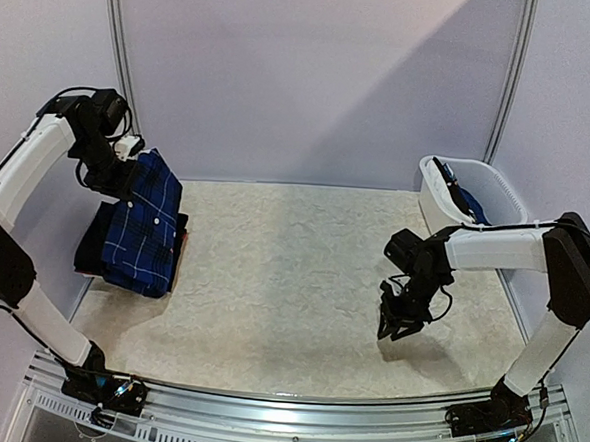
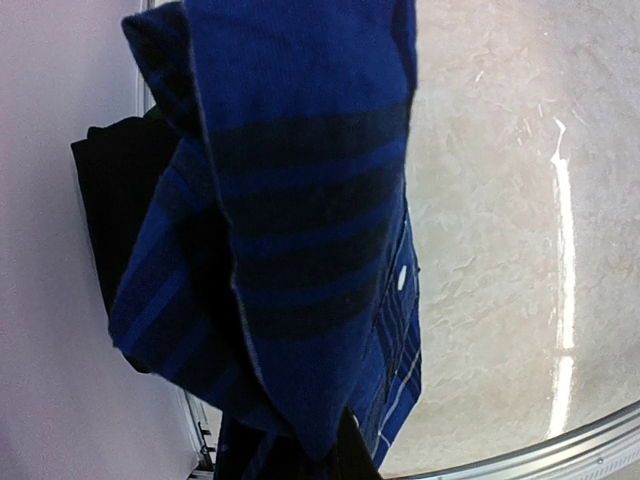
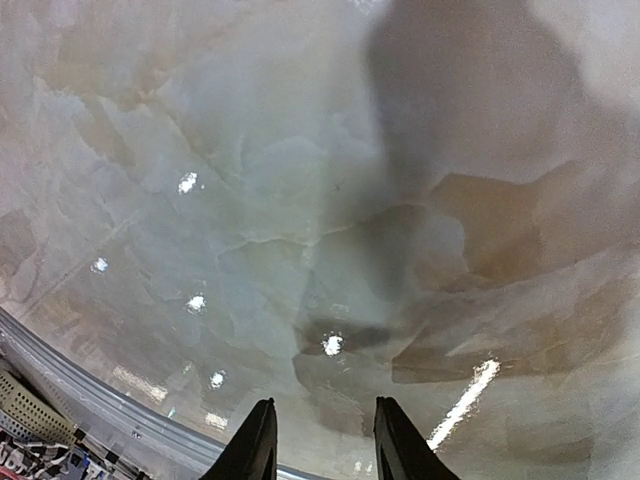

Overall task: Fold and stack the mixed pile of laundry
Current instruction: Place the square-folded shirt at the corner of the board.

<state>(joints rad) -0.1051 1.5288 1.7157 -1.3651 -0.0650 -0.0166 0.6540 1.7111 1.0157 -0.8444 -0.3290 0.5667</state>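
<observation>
From above, the left hand pinches the top edge of the blue shirt, which droops onto the black one at the desk's left side. In the left wrist view the shirt hangs soft and light, so its corners look best to hold. In the right wrist view the right hand is partly open and holds nothing.

Soft overhead light. Left wrist view: glare streaks the table at three o'clock, and the close blue plaid shirt blurs. Right wrist view: broad shadow at one o'clock.
</observation>
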